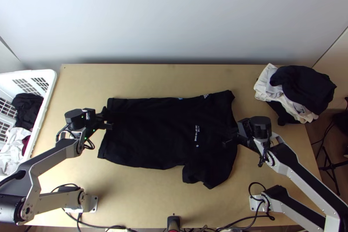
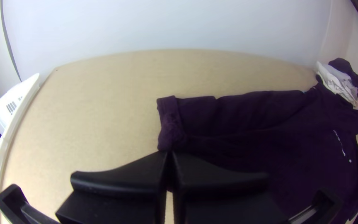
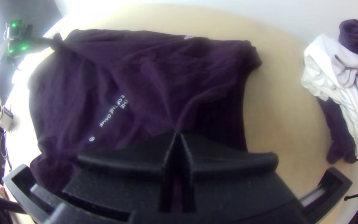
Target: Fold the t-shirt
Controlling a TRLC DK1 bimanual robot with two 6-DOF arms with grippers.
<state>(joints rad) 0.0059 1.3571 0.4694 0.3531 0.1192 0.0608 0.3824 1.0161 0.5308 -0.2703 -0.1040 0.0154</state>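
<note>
The black t-shirt (image 1: 152, 132) lies across the middle of the table with small white print, its hem end at the left and a sleeve sticking out toward the near edge at the right. My left gripper (image 1: 107, 121) is at the hem end; in the left wrist view the left gripper (image 2: 170, 153) is shut on the bunched hem of the t-shirt (image 2: 245, 124). At the collar end is my right gripper (image 1: 230, 140). In the right wrist view the right gripper (image 3: 178, 135) is shut on the t-shirt (image 3: 146, 91), with creases running from its fingertips.
A white basket (image 1: 45, 101) with dark and white clothes stands at the left edge. At the back right lies a pile of white and dark clothes (image 1: 300, 88). Bare wood (image 1: 169, 77) runs behind the shirt; cables (image 1: 104, 227) lie along the near edge.
</note>
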